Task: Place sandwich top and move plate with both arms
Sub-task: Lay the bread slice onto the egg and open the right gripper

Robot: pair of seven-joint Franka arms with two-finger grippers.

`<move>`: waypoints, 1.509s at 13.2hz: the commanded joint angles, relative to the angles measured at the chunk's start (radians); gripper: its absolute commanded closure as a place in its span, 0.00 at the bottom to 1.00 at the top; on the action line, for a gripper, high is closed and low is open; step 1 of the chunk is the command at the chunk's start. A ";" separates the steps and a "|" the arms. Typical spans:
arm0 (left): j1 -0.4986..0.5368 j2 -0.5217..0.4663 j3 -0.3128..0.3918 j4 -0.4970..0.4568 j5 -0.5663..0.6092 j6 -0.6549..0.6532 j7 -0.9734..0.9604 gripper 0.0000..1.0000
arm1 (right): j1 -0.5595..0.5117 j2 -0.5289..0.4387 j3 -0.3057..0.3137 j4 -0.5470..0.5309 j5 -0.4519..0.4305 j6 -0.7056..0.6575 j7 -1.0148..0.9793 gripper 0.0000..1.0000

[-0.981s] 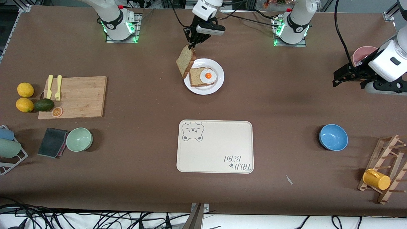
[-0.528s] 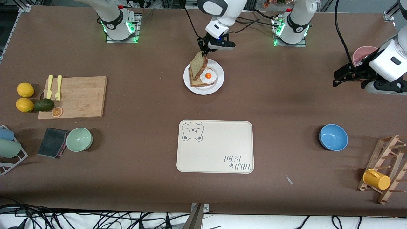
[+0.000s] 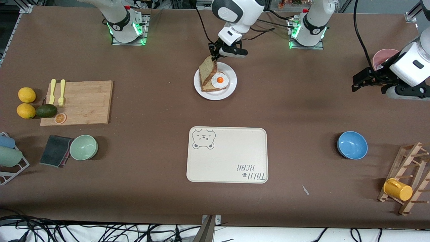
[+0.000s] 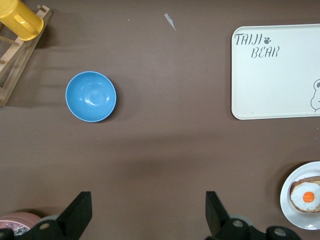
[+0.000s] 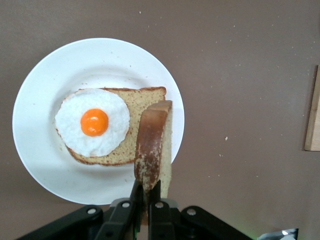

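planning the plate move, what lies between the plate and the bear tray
Nothing: in the front view only bare brown table separates the plate from the bear tray, which lies nearer the camera. The left wrist view shows the same bare stretch.

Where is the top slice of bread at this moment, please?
The top slice hangs upright in the right tool, over the plate, at the edge of the egg-topped slice.

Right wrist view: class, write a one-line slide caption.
Right gripper holds the sandwich top upright over the egg-topped slice on the plate.
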 commanded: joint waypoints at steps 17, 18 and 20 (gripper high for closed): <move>0.003 0.014 0.000 0.027 -0.019 -0.021 0.006 0.00 | -0.065 -0.315 -0.244 -0.048 0.321 0.081 -0.246 0.00; -0.003 0.017 -0.002 0.032 -0.018 -0.021 0.002 0.00 | -0.102 -0.367 -0.244 -0.099 0.335 0.113 -0.272 0.00; -0.011 0.036 -0.005 0.032 -0.019 -0.021 -0.001 0.00 | -0.198 -0.485 -0.244 -0.207 0.406 0.182 -0.319 0.00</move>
